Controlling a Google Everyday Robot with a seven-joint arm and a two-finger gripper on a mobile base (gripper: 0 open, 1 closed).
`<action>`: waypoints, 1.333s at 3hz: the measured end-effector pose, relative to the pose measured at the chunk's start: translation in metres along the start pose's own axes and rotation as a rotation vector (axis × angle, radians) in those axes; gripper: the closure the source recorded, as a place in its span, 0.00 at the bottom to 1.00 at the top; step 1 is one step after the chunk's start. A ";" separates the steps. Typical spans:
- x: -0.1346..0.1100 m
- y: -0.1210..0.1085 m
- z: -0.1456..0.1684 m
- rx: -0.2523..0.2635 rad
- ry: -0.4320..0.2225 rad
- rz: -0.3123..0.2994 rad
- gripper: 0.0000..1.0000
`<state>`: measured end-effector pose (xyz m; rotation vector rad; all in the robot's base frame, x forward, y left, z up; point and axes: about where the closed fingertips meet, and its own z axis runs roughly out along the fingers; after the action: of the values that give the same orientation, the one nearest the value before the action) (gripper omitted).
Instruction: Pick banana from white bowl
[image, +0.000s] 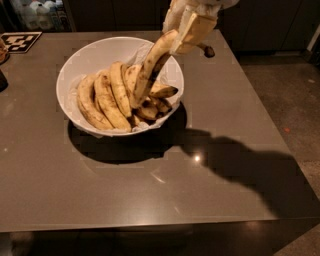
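Closest to me is the front of the table (100, 200), well below the gripper (177, 37). The arm's shadow (250, 165) lies across it, down and to the right of the gripper.

Farther back, the bowl (70, 75) stands on the table, below and to the left of the gripper. A row of other bananas (107, 97) lies side by side in its left half, the part farthest from the gripper. A few short, dark-blotched ones (160, 97) sit almost straight beneath the gripper, against the right wall.

The banana (150, 70) slants steeply up out of that pile. Its lower end rests among the others near the bowl's middle. Its upper end is at the gripper, above the far right rim. I read the fingers as clamped on that upper end, with the banana hanging down and to the left from them. Some paper lining (145, 50) shows just left of the banana, under the gripper.

Farthest off, a black-and-white marker (20, 41) lies at the table's back left corner, well apart from the gripper.
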<state>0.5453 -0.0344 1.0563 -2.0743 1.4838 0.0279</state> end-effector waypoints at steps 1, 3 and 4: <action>-0.003 0.016 -0.017 0.038 -0.081 -0.016 1.00; -0.006 0.046 -0.049 0.105 -0.199 -0.040 1.00; -0.001 0.064 -0.056 0.115 -0.231 -0.021 1.00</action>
<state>0.4720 -0.0727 1.0752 -1.9232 1.2938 0.1656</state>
